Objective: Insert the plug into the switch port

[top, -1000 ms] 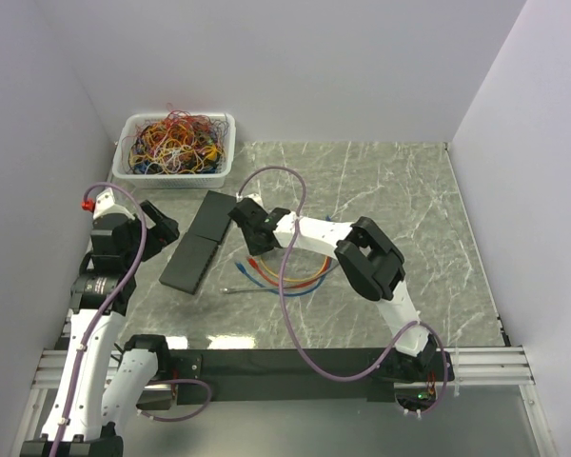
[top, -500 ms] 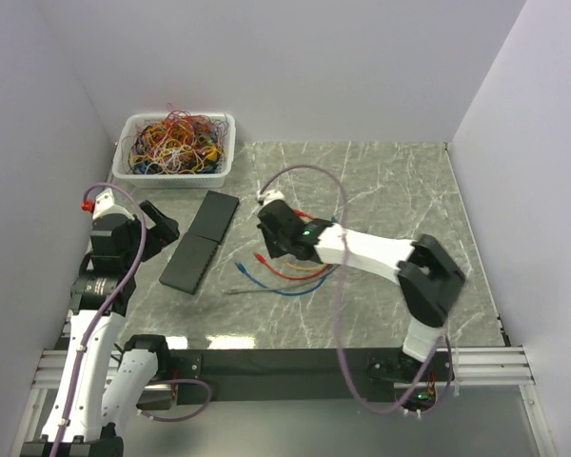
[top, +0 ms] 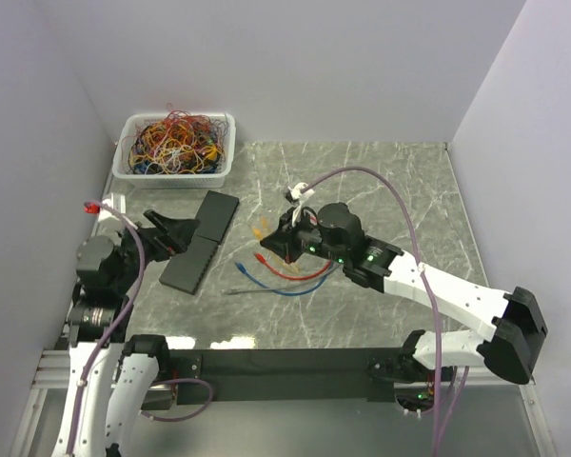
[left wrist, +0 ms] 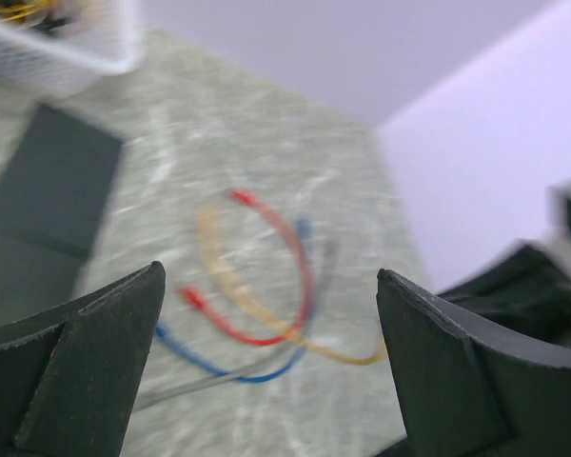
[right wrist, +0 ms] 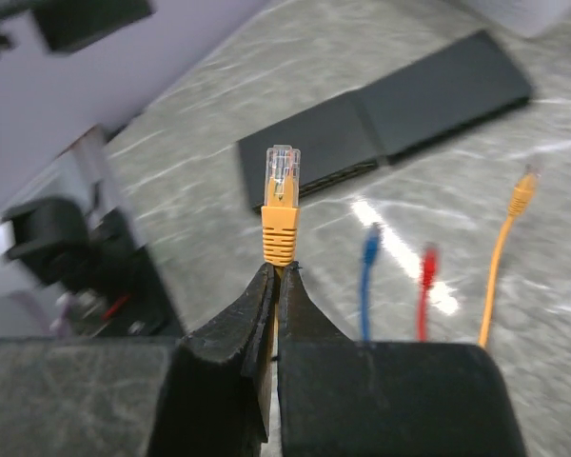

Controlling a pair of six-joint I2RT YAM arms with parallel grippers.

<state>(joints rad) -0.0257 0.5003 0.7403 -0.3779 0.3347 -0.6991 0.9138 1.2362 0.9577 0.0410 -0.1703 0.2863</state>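
My right gripper (right wrist: pixel 277 271) is shut on an orange cable just below its orange plug (right wrist: pixel 282 205), which sticks up clear of the fingers, above the table. In the top view the right gripper (top: pixel 284 238) holds the plug (top: pixel 258 228) right of two black switch boxes, one nearer the back (top: pixel 215 215) and one nearer the front (top: pixel 189 264). The boxes also show in the right wrist view (right wrist: pixel 381 119). Ports are visible along the front box's edge. My left gripper (top: pixel 176 233) is open and empty over the front box's left side, its fingers (left wrist: pixel 86 352) wide apart.
A white basket (top: pixel 175 145) of tangled cables stands at the back left. Red (top: pixel 295 271), blue (top: pixel 266 286) and grey cables lie loose on the marble table (top: pixel 390 190) under the right gripper. Blue (right wrist: pixel 371 243) and red (right wrist: pixel 428 262) plugs lie below the held plug.
The right arm has swung outward and its gripper has risen with the orange plug. The left gripper has moved a little right toward the boxes.
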